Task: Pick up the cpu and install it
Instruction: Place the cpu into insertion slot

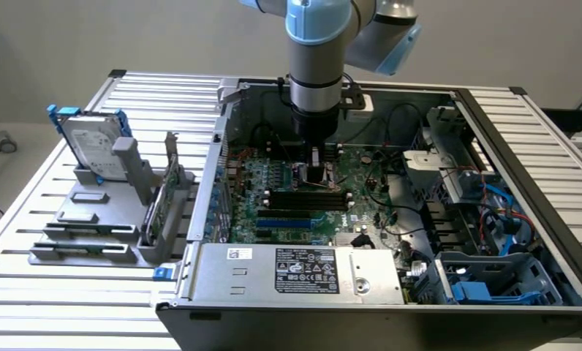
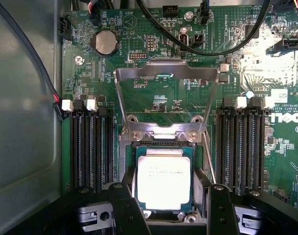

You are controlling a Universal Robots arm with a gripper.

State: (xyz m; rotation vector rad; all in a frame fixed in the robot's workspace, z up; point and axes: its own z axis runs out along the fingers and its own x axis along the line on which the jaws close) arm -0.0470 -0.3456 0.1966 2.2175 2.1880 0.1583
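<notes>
The cpu (image 2: 164, 179), a square chip with a shiny silver top, lies flat in the socket on the green motherboard (image 2: 153, 100). The socket's metal load plate (image 2: 166, 73) stands swung open beyond it. My gripper (image 2: 171, 188) reaches down over the chip with its two black fingers (image 2: 123, 196) astride it. One finger sits at the chip's edge, and a narrow gap shows at the other. The jaws look open. In the exterior view, the gripper (image 1: 316, 162) hangs low inside the open computer case (image 1: 525, 139), over the middle of the board.
Black memory slots (image 2: 90, 147) flank the socket on both sides, and black cables (image 2: 222, 46) loop over the board beyond it. A silver hard drive with blue rails (image 1: 91, 142) stands in a grey rack at the exterior view's left. The power supply (image 1: 305, 272) fills the case's near side.
</notes>
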